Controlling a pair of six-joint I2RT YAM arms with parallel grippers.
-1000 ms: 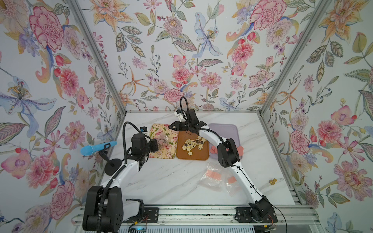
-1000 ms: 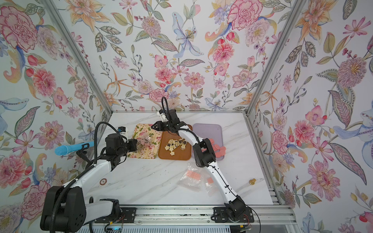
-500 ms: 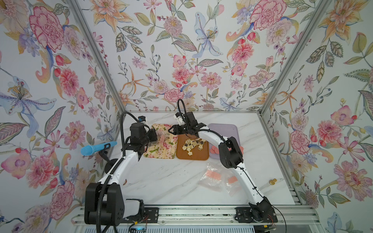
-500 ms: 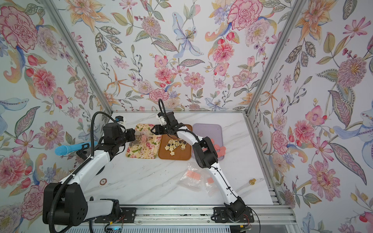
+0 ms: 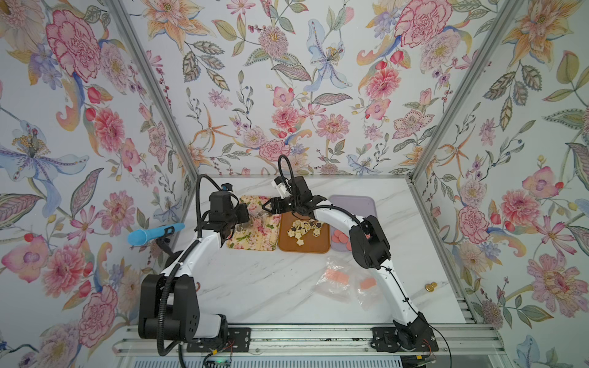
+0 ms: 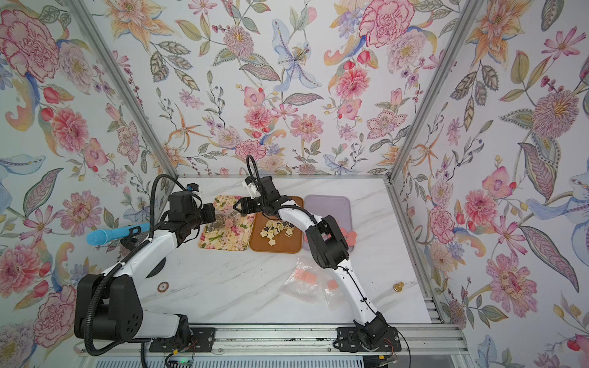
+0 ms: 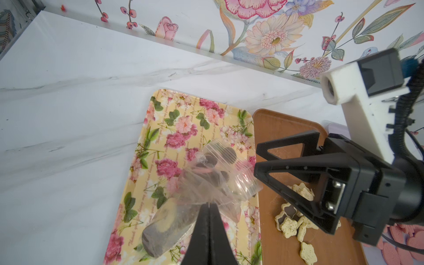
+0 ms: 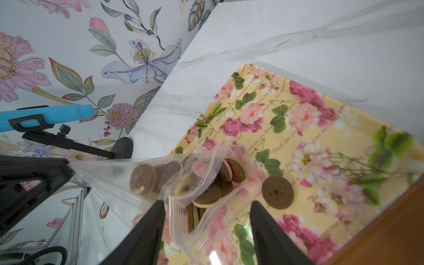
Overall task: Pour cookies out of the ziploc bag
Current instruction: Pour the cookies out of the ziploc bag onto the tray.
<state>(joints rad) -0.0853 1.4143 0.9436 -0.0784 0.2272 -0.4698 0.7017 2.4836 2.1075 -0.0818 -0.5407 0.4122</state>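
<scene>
Marble tabletop [image 5: 255, 286], enclosed by floral-papered walls. Reference item: floral tray [image 7: 183, 119].

Left gripper [image 7: 209, 206]: jaws fully closed, pinching one corner of the clear ziploc bag [image 7: 206, 181]. The bag hangs tilted above the floral tray, mouth open and lowest.

Right gripper [image 8: 207, 203]: jaws well apart. The bag's zip edge lies between them, unclamped; nothing is held.

Cookies [image 8: 143, 175]: brown rounds with pink and cream fillings, crowded at the bag's mouth. One loose brown cookie [image 8: 277, 192] lies on the floral tray, just beside the mouth.

Brown tray [image 5: 306, 247], just beside the floral tray, carries star-shaped biscuits [image 5: 301, 231]. Lilac tray [image 5: 352, 204], beyond the brown tray from the floral tray, carries pink rounds [image 5: 341, 237].
</scene>
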